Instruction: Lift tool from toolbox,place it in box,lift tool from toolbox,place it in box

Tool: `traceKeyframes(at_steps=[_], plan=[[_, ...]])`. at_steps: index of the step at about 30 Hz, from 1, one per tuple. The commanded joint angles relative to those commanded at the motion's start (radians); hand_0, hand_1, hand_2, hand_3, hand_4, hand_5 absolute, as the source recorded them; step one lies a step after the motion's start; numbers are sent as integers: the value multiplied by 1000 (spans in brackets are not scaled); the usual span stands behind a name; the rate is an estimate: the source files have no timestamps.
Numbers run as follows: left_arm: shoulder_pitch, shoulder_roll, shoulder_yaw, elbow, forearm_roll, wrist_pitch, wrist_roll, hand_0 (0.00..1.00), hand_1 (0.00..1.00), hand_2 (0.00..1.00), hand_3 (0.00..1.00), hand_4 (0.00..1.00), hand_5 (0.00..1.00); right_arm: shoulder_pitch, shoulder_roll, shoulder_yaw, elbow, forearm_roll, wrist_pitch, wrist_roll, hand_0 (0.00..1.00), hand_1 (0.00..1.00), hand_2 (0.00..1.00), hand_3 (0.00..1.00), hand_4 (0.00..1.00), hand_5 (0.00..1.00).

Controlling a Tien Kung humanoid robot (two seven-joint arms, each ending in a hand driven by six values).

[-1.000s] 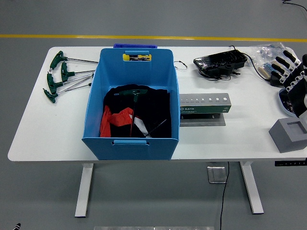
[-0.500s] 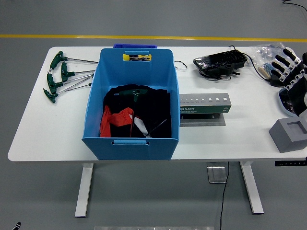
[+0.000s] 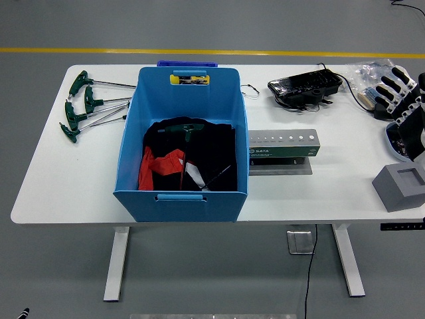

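A blue plastic box (image 3: 181, 194) stands left of centre on the white table (image 3: 66, 179). Inside it lie black and red items and a green T-handle tool (image 3: 186, 129). Right of the box sits a grey tool stand (image 3: 283, 144) with a row of empty holes. Several green T-handle wrenches (image 3: 85, 106) lie on the table left of the box. My right hand (image 3: 398, 93) hovers at the far right edge, fingers spread, holding nothing. The left arm is out of view.
A black tool tray (image 3: 305, 85) with cables lies at the back right. A clear plastic bag (image 3: 368, 73) sits behind my right hand. A grey foam block (image 3: 402, 186) rests at the right front corner.
My right hand has stayed where it was. Nothing moved.
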Motion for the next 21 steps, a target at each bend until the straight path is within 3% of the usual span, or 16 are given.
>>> traceKeyframes(at_steps=[21], plan=[[9,5,29,0,-11,-1,3,940,953,949,806,783,669,-3,0,-6,1,-1,0,-1,930,877,893,930,998,998]])
